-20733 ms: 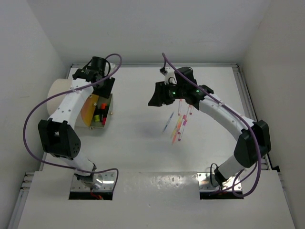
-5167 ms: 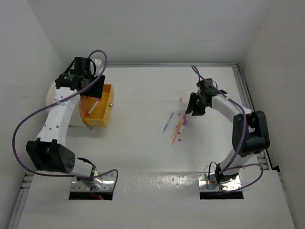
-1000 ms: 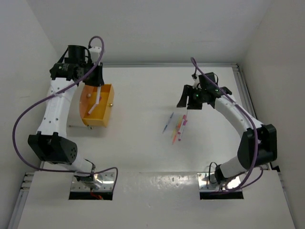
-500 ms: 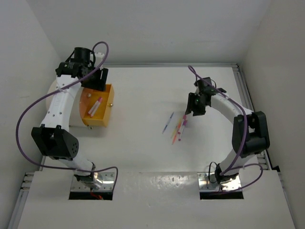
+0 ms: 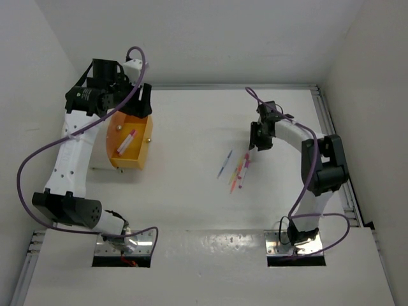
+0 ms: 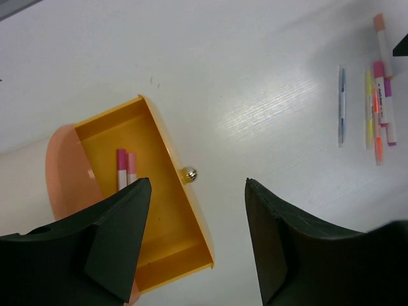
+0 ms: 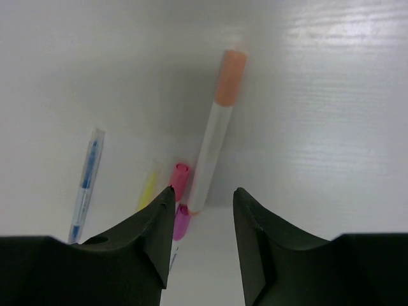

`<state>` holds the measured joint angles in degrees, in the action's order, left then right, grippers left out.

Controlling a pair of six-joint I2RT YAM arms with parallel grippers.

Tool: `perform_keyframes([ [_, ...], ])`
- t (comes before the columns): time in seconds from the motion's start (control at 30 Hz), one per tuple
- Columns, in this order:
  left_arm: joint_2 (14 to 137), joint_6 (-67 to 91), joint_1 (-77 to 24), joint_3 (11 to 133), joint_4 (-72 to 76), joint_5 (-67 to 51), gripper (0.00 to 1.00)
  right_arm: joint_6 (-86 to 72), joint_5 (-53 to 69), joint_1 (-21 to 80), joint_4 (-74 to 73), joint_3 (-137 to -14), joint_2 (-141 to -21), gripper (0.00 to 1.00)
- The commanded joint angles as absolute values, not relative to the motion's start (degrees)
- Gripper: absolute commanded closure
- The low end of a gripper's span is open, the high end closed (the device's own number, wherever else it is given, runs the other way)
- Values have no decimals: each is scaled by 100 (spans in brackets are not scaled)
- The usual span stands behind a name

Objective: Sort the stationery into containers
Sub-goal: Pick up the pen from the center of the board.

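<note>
Several thin pens (image 5: 237, 169) lie in a loose group mid-table. In the right wrist view, a white pen with an orange cap (image 7: 215, 137) lies with its near end between the tips of my open right gripper (image 7: 203, 189), low over the table. A pink pen (image 7: 179, 177), a yellow pen (image 7: 148, 189) and a blue pen (image 7: 85, 183) lie to its left. My left gripper (image 6: 197, 181) is open and empty, high above the open orange bin (image 6: 162, 217), which holds pink-white pens (image 6: 122, 176). In the top view, the bin (image 5: 144, 145) sits under the left gripper (image 5: 135, 105).
The orange bin projects from a white drum (image 5: 75, 131) with an orange round face (image 6: 64, 172) at the table's left edge. The bin has a small silver knob (image 6: 189, 173). White walls close in on both sides and the back.
My left gripper has lifted and turned above the orange bin, where the pink-white pen now lies flat. My right gripper has shifted over the far end of the pen group.
</note>
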<state>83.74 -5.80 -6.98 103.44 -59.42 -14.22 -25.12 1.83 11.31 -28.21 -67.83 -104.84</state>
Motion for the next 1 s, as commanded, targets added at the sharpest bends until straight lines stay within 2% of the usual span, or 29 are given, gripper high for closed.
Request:
perform_keyframes([
  [0.0, 8218, -659, -738, 10433, -5792, -1512, 33, -2251, -87, 1099, -2487, -7119, -10678, 59],
  [0.2, 8200, -729, -747, 10318, -5809, -1362, 33, -1908, -325, 1151, -2277, -7233, -10977, 65],
  [0.7, 8104, -747, -738, 10230, -5818, -1090, 33, -1652, -395, 1195, -2039, -7383, -11434, 70],
  [0.8, 8051, -765, -747, 10230, -5827, -1046, 33, -1635, -422, 1187, -2030, -7348, -11461, 75],
  [0.9, 8016, -677, -738, 10178, -5740, -933, 33, -1617, -378, 1195, -2013, -7286, -11417, 84],
  [0.93, 7963, -633, -730, 10152, -5687, -906, 33, -1626, -343, 1187, -2013, -7286, -11391, 87],
  [0.97, 7928, -598, -721, 10073, -5547, -923, 33, -1626, -308, 1187, -2065, -7321, -11347, 96],
])
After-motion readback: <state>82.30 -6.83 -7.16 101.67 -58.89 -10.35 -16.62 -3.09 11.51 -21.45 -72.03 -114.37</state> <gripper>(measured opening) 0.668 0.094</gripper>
